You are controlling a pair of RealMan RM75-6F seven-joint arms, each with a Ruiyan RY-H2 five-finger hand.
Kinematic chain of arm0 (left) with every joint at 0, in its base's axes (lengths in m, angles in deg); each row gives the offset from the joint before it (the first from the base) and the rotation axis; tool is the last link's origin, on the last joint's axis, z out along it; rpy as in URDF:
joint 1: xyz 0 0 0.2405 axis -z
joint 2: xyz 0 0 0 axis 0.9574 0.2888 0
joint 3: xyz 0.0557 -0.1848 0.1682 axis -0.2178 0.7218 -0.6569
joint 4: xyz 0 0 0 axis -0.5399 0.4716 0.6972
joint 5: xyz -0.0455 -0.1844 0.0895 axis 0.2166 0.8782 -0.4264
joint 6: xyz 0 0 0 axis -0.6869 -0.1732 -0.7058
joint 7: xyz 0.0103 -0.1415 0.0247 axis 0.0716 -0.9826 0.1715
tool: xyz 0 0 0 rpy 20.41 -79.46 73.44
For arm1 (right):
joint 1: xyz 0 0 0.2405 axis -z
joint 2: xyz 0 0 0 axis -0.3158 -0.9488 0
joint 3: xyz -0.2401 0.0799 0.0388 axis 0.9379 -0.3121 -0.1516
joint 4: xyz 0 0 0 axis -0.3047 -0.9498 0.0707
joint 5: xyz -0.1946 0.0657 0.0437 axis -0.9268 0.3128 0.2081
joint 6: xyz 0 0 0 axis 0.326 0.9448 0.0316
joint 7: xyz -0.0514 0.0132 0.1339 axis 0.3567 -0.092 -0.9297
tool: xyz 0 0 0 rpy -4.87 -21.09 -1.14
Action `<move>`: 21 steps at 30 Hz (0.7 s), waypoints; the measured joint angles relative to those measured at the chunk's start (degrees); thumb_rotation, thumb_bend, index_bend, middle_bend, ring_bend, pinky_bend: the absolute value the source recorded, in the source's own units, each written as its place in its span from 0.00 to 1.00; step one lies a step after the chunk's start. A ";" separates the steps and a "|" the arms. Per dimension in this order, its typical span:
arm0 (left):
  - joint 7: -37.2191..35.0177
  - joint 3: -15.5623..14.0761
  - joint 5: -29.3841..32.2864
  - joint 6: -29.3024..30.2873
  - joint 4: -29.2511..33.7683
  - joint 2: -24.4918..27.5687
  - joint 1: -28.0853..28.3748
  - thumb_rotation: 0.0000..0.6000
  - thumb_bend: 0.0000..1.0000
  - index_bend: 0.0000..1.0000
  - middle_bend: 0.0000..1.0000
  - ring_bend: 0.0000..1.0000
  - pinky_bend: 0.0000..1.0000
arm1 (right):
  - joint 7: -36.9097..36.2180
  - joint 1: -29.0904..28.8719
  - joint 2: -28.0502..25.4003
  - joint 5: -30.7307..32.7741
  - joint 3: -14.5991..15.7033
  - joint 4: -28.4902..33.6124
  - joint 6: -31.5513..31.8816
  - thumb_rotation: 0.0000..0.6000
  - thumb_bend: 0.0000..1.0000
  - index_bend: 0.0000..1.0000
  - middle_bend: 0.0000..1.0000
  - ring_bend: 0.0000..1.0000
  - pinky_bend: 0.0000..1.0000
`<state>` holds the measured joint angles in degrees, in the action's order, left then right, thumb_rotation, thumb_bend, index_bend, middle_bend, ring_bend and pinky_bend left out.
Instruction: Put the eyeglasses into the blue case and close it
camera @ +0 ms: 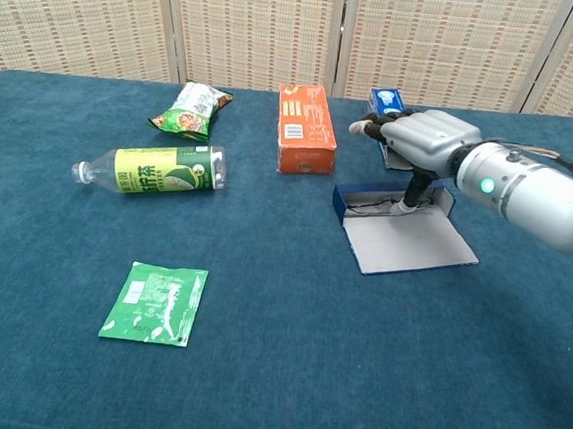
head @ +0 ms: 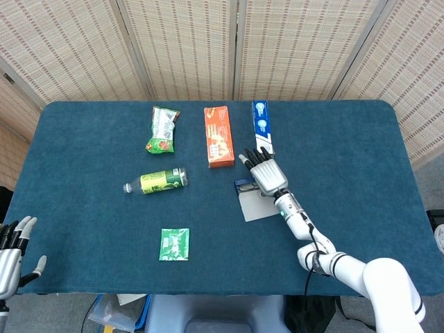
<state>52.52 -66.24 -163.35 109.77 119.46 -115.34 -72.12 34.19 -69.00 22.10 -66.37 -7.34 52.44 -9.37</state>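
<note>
The blue case (camera: 347,200) lies open right of the table's middle, its pale lid (camera: 409,243) folded flat toward me. The dark-framed eyeglasses (camera: 371,209) lie inside it; the head view shows them at the case's left end (head: 244,186). My right hand (camera: 423,141) hovers over the back of the case, fingers spread, with its thumb (camera: 410,192) pointing down into the case by the glasses. In the head view this right hand (head: 267,173) covers only the back part of the case (head: 255,205). My left hand (head: 12,251) hangs off the table's near left corner, fingers apart, holding nothing.
An orange box (camera: 306,128) lies just left of the case and a blue-white box (head: 261,125) behind it. Further left are a green snack bag (camera: 190,109), a lying bottle (camera: 155,168) and a flat green packet (camera: 155,302).
</note>
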 measured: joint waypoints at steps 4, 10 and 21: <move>-0.07 0.06 -0.01 0.37 0.17 0.02 -0.12 1.00 0.36 0.00 0.00 0.00 0.00 | -2.09 2.82 -3.47 -3.10 1.87 5.25 4.99 1.00 0.16 0.00 0.00 0.00 0.00; 0.25 0.27 -0.23 0.25 0.62 0.01 0.24 1.00 0.36 0.00 0.00 0.00 0.00 | -7.59 8.99 -7.97 -8.81 6.42 9.98 13.57 1.00 0.17 0.00 0.00 0.00 0.00; 1.22 -0.03 -0.80 -0.07 1.74 0.08 0.62 1.00 0.36 0.00 0.00 0.00 0.00 | -7.95 13.80 -10.33 -10.60 10.13 9.86 14.70 1.00 0.17 0.00 0.00 0.00 0.00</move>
<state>53.74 -66.27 -164.15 109.71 121.19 -115.26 -71.51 26.23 -55.20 11.77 -76.97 2.79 62.30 5.33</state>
